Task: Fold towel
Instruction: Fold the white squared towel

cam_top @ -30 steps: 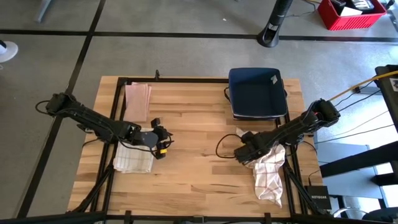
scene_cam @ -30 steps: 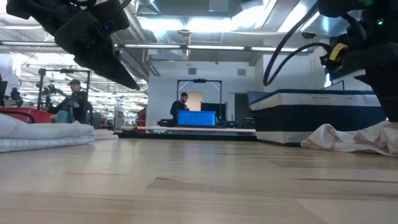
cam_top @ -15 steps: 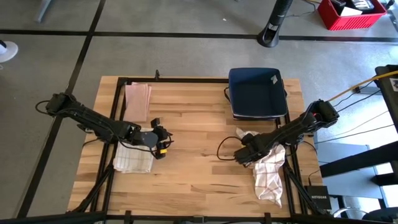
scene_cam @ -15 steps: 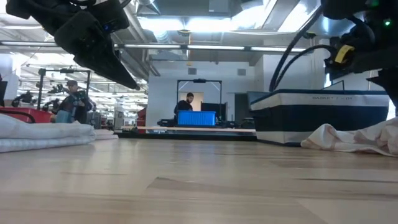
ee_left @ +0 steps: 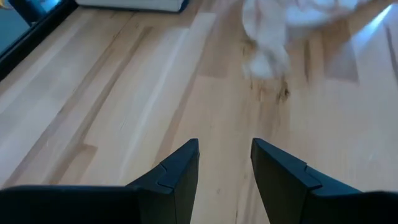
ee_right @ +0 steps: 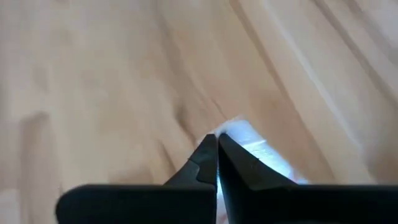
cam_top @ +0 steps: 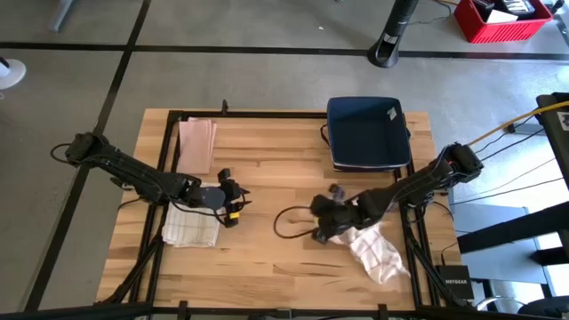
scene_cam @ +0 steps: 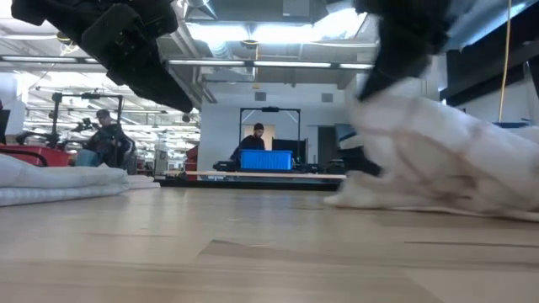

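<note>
- Dragging the crumpled towel (cam_top: 375,252) toward the middle of the frame looks like the step in hand: the right gripper (cam_top: 325,224) sits right of centre in the high view, jaws pressed together on a corner of the cloth, with the rest trailing off toward the lower right.
- The right wrist view backs this up: the right gripper's fingertips (ee_right: 213,151) meet with a sliver of white cloth pinched between them, over bare table (ee_right: 93,74).
- The left gripper (cam_top: 233,203) hangs left of centre in the high view, jaws spread with nothing between them, just beside a folded checked towel (cam_top: 189,228) at lower left. A folded pink cloth (cam_top: 196,145) lies above that, at upper left.
- The dark blue bin (cam_top: 368,132) sits at upper right, well apart from the grip.
- To do this well, I judge the pull should run low and level across the wood, so the cloth slides out flat rather than bunching under itself.
- The pinch is on a thin edge only, so a quick jerk could slip it free; a slow, even draw seems safer.
- Stopping near mid-frame would put the towel between both arms, where the idle left gripper can take a second corner.
- Most of the cloth is a heap in the low view, so spreading must come before any fold.
</note>
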### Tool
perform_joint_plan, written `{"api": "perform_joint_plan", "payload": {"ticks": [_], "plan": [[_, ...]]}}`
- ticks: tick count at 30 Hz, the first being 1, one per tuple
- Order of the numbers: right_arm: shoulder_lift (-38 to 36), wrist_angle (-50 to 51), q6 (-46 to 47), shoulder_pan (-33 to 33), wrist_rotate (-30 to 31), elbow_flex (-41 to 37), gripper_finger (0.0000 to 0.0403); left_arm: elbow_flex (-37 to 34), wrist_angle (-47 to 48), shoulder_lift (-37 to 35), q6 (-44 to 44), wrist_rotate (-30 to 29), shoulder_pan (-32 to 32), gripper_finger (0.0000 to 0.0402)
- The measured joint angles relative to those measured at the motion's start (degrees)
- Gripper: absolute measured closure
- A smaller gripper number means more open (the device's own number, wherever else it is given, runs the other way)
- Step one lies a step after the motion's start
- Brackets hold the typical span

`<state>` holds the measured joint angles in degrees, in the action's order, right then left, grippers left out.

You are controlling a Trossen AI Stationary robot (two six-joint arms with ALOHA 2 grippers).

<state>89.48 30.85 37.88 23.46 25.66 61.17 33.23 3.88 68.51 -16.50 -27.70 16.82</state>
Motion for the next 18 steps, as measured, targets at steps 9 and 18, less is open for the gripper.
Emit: {"api": "perform_joint_plan", "payload": {"ticks": [9, 18], "plan": [[0.1, -14.3, -24.6, -4.6, -5.8, 4.7, 0.0399, 0.0, -9.3, 0.0, 1.4, 5.3, -0.1, 0.0261], [-0.7, 6.0, -32.6, -5.8, 1.6, 20.1, 0.0401, 0.1, -11.8, 0.0, -0.2, 9.7, 0.1, 0.0261]]}}
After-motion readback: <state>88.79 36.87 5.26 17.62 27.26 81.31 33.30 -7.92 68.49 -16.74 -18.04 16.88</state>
